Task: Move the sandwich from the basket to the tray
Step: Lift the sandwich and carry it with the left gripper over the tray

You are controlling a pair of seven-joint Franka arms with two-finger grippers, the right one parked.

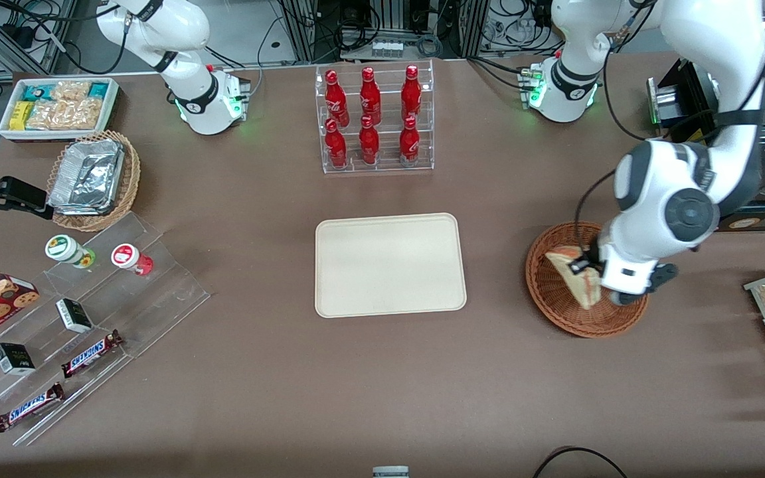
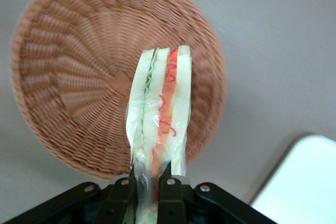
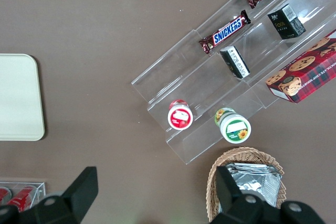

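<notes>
Hand (image 1: 585, 265) above the basket (image 1: 555, 302), toward the working arm's end of the counter (image 1: 382, 372), clamped on the sandwich (image 1: 578, 275). Fingers (image 2: 123, 192) pinching one end of the wrapped wedge (image 2: 160, 114), with the red and green filling lines along its cut edge plain to see from the wrist. Sandwich lifted clear of the woven bowl (image 2: 79, 77), with nothing else lying in the bowl where visible. Cream tray (image 1: 389, 264) flat near the middle of the counter, well apart from the basket and bare. Farther from the front camera than the tray, a clear rack (image 1: 376, 119) holding six red bottles (image 1: 369, 96) in two rows. Toward the parked arm's end, a lighter wicker basket (image 1: 127, 186) filled with foil containers (image 1: 87, 176), and at that end's corner farthest from the camera a white bin (image 1: 110, 99) of snack packets. Nearer the camera there, a clear stepped stand (image 1: 157, 292) carrying two small pots, small dark boxes and two chocolate bars (image 1: 90, 353).
</notes>
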